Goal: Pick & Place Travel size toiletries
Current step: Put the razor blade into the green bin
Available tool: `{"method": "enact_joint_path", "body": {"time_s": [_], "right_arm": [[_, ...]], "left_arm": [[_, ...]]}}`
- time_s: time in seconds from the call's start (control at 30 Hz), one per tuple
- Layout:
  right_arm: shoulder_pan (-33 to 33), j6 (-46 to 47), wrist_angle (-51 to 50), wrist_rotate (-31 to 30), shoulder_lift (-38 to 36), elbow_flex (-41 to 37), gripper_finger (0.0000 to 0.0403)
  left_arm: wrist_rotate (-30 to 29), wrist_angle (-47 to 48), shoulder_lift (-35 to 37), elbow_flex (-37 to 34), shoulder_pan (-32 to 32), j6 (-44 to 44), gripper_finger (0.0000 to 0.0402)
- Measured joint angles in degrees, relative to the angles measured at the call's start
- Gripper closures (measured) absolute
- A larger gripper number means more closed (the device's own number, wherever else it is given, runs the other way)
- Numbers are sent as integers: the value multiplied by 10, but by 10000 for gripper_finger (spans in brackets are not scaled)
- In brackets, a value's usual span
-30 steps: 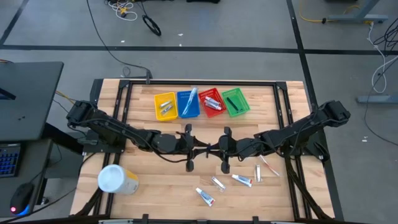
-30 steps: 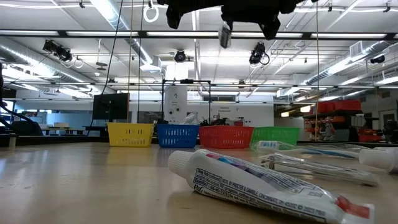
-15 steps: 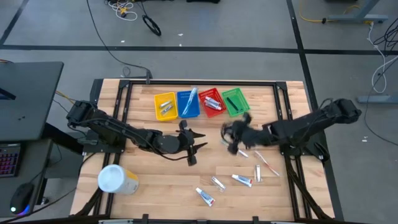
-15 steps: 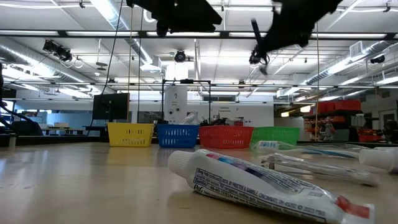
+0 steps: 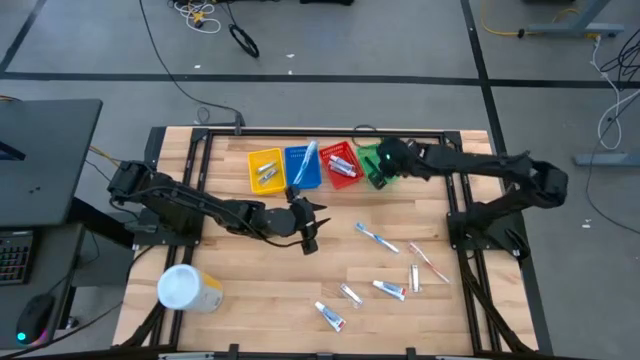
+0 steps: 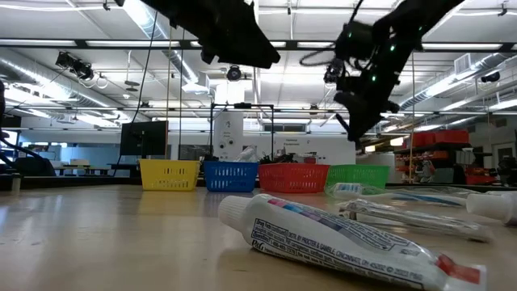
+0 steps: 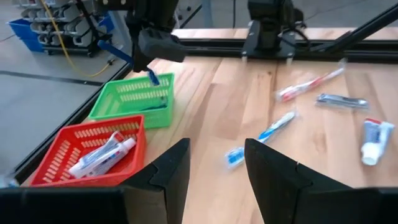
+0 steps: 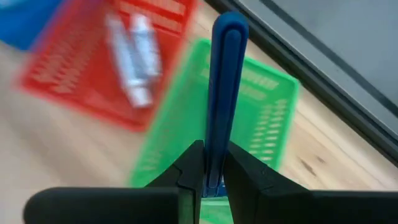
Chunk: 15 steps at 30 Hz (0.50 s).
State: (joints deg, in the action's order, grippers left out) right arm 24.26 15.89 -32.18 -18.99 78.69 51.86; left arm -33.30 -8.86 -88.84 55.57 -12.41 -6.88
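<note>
Right tool [image 8: 210,177] is clamped on a blue stick [image 8: 221,93], likely a razor or toothbrush handle, poised over the green basket [image 5: 378,166] at about one o'clock on the bench [image 5: 470,300]. We should lower it well inside the basket walls before letting go, so it lands flat. Left tool [image 7: 214,158] waits near the bench centre, fingers apart and empty. Other toiletries lie loose toward five o'clock, with a toothbrush [image 5: 376,238] nearest the middle. We see print on the nearest tube [image 6: 339,240], but cannot read it.
</note>
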Motion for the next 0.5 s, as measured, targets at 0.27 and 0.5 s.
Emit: {"method": "enact_joint_path", "body": {"time_s": [0.27,0.5], "right_arm": [[82,-50,51,78,79,0,346],[103,-79,52,163,94,0,336]], "left_arm": [[-1,24,0,0,24,2,239],[0,35,0,0,38,3,239]]}}
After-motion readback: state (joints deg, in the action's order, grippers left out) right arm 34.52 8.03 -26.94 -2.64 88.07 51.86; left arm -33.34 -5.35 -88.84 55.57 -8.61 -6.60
